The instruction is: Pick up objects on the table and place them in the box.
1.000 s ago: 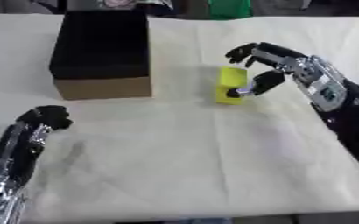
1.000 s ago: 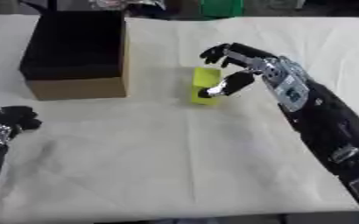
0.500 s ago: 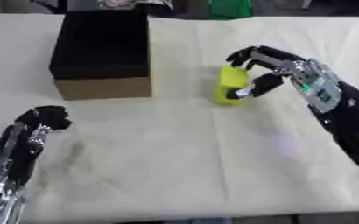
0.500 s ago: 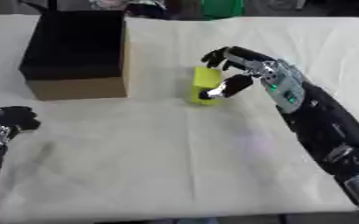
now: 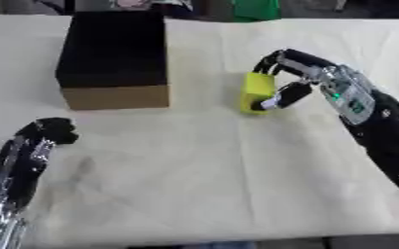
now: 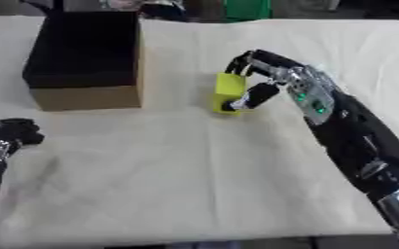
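**One yellow block to lift, and the grasp comes first**

One yellow block (image 5: 256,91) stands on the table (image 5: 194,170), to the right of the box (image 5: 114,53) and apart from it, with a strip of bare cloth between them. It looks like a small chunky cube, resting flat on its bottom face.

Our right hand (image 5: 298,80) is at the block from the right side. The fingers (image 5: 271,62) curl over its upper right corner and the thumb (image 5: 281,97) presses in lower down, so we are pinching the block between them. We cannot tell whether it has left the table; its lower edge seems to sit on the cloth.

To do this step well, we judge that the pinch should be settled before any lift. The contacts sit near one edge, so the block could pivot or slip out as it rises. We would raise it straight up, keep it upright, and only then carry it left.

The box is open at the top, with a dark inside and a tan front wall. We should clear the near right wall with room to spare, come over the opening, and let go low inside, not from high above.

Our left hand (image 5: 51,131) rests near the lower left, fingers curled and holding nothing, well clear of the path.
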